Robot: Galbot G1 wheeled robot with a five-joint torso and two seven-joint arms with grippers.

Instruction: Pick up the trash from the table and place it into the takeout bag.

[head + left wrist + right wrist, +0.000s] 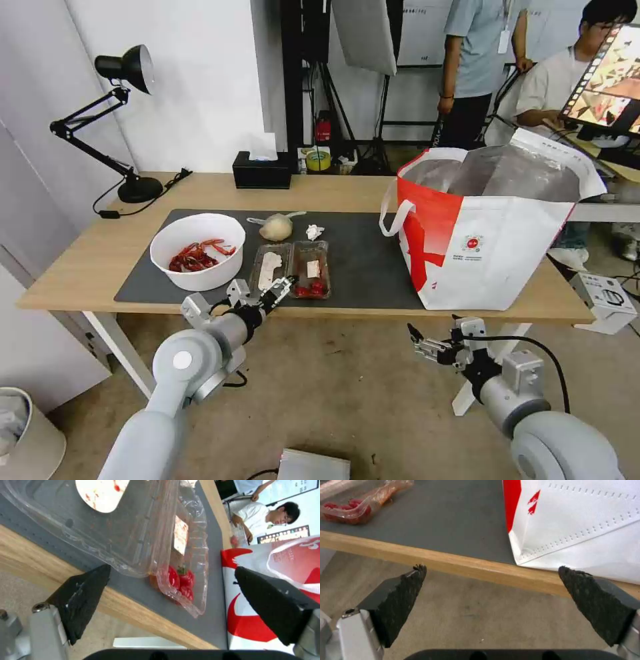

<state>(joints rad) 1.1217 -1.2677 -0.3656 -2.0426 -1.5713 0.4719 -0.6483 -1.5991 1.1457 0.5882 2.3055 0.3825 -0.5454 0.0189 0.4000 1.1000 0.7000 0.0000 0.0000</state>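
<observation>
The left hand, fingers spread apart, hovers at the near edge of one clear tray on the worktop. One white bowl sits left; one takeout bag with an unreadable round logo stands right. The right hand hangs open below.

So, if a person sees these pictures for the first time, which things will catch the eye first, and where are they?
The big white and red takeout bag stands open on the right end of the table, its silver lining showing. On the dark mat to its left, the white bowl of red crayfish shells stands out, with the clear hinged tray beside it. The left gripper, open, sits at the tray's near edge; the right gripper hangs open below the table edge.
</observation>
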